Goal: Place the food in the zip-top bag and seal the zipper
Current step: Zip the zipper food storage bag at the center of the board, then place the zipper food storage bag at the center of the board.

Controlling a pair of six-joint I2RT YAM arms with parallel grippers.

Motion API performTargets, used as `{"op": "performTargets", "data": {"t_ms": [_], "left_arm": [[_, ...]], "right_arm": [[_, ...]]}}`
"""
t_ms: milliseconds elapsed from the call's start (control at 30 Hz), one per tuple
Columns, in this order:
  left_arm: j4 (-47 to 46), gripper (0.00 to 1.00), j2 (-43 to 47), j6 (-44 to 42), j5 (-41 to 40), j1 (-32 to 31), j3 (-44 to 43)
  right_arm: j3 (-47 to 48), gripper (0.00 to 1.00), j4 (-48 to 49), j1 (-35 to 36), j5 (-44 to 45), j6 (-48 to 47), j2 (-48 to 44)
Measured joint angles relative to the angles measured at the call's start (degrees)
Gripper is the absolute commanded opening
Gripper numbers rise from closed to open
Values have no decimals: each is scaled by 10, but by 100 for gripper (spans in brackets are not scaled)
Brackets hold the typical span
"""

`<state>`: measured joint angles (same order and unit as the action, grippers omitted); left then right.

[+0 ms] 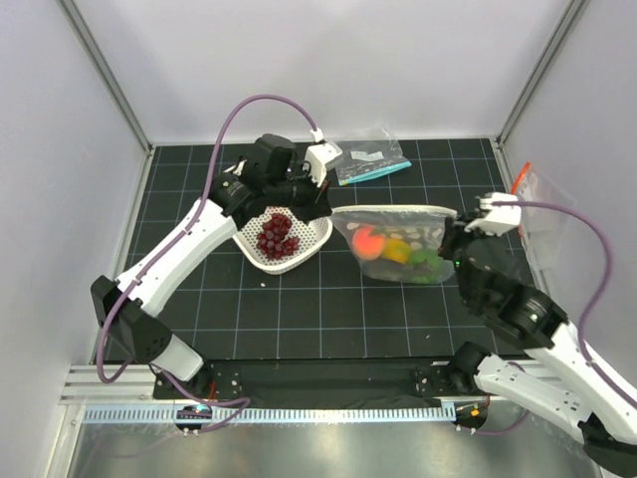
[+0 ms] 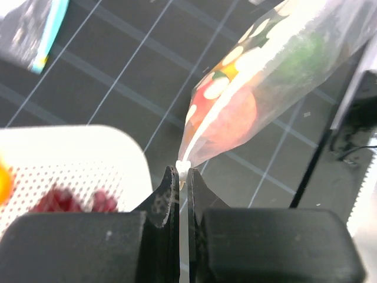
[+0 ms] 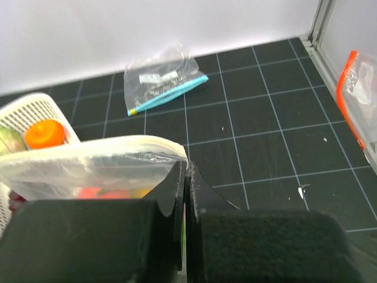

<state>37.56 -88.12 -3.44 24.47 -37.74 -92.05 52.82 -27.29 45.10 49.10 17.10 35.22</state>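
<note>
The white-dotted zip-top bag (image 1: 398, 244) hangs stretched between both grippers above the mat, with orange, yellow and green toy food (image 1: 383, 246) inside. My left gripper (image 1: 323, 204) is shut on the bag's left end of the zipper (image 2: 184, 168). My right gripper (image 1: 460, 237) is shut on the bag's right end (image 3: 187, 168). The zipper strip (image 3: 88, 150) runs pale along the top edge. Purple grapes (image 1: 277, 235) lie in the white basket (image 1: 309, 244) under the left arm. An orange toy (image 3: 44, 133) also sits in the basket.
A smaller clear bag with a teal strip (image 1: 370, 162) lies at the back of the mat. A clear bag with an orange strip (image 1: 532, 204) leans at the right wall. Frame posts stand at the back corners.
</note>
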Motion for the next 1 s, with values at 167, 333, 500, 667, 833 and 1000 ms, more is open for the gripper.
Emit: {"op": "performTargets", "data": {"t_ms": [167,333,500,667,833,1000], "left_arm": [[61,0,7,11,-67,3,4],[100,0,54,34,-134,3,50],[115,0,114,51,-199,4,73],[127,0,157,78,-239,6,93],[142,68,181,87,-267,9,110],[144,99,208,93,-299,11,132]], "right_arm": [[1,1,11,-3,-16,1,98],[1,1,37,-3,-47,0,154],[16,1,76,-4,-82,1,202],[19,5,110,-7,-116,2,245],[43,66,122,-20,-153,-3,289],[78,85,114,-26,-173,-5,317]]}}
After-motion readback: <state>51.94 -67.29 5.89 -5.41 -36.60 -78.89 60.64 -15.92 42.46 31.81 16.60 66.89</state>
